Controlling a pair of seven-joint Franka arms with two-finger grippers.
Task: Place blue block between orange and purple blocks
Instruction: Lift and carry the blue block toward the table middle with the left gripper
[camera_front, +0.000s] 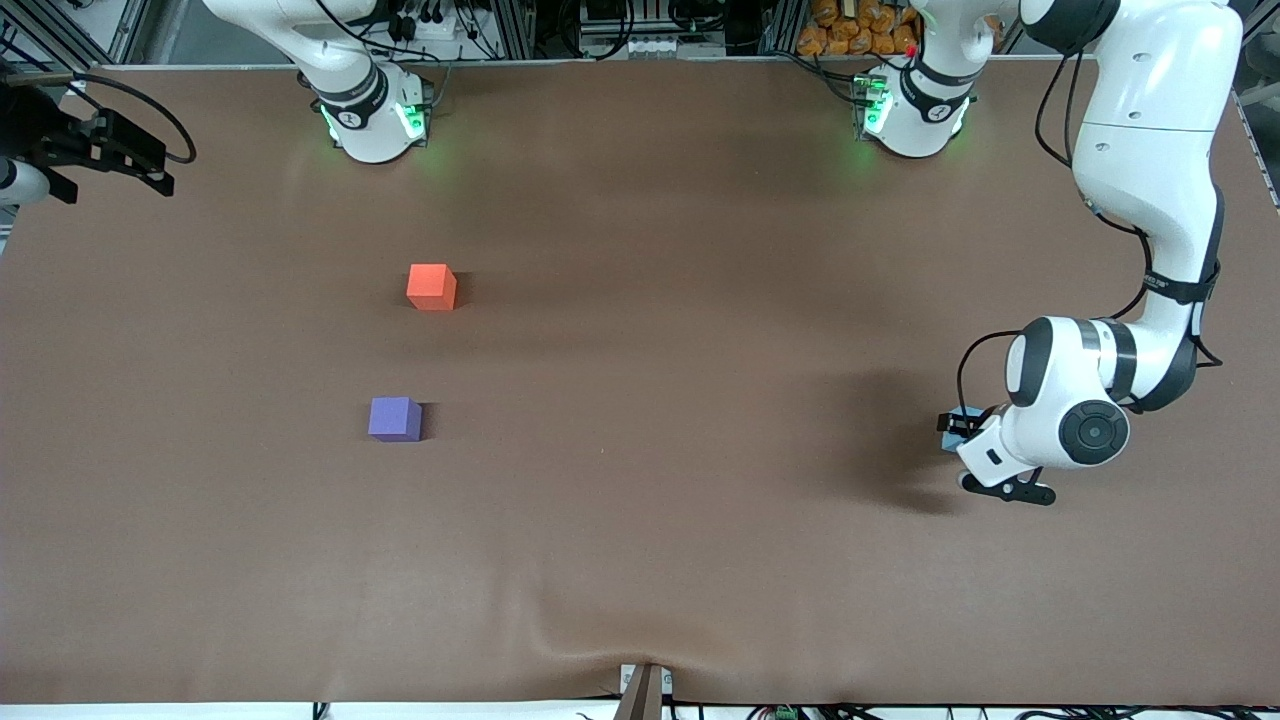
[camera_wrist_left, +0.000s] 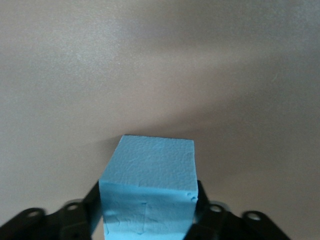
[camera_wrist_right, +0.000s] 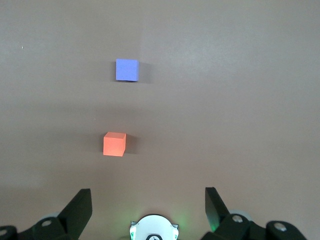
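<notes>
The blue block (camera_wrist_left: 150, 175) sits between the fingers of my left gripper (camera_wrist_left: 146, 202), which is still closing on it. In the front view the left gripper (camera_front: 955, 430) is low at the left arm's end of the table, and only a sliver of the blue block (camera_front: 964, 413) shows. I cannot tell whether the block rests on the table or hangs just above it. The orange block (camera_front: 432, 286) and the purple block (camera_front: 394, 418) stand apart toward the right arm's end, the purple one nearer the front camera. My right gripper (camera_wrist_right: 148, 192) is open and empty, high over its own base, looking down on the orange block (camera_wrist_right: 114, 144) and the purple block (camera_wrist_right: 126, 69).
The brown table cover (camera_front: 660, 400) has a wrinkle at its near edge by a small post (camera_front: 643, 690). My right gripper with its cable (camera_front: 100, 150) juts in at the edge at the right arm's end. The right arm's base (camera_front: 372, 115) and the left arm's base (camera_front: 912, 110) stand along the back.
</notes>
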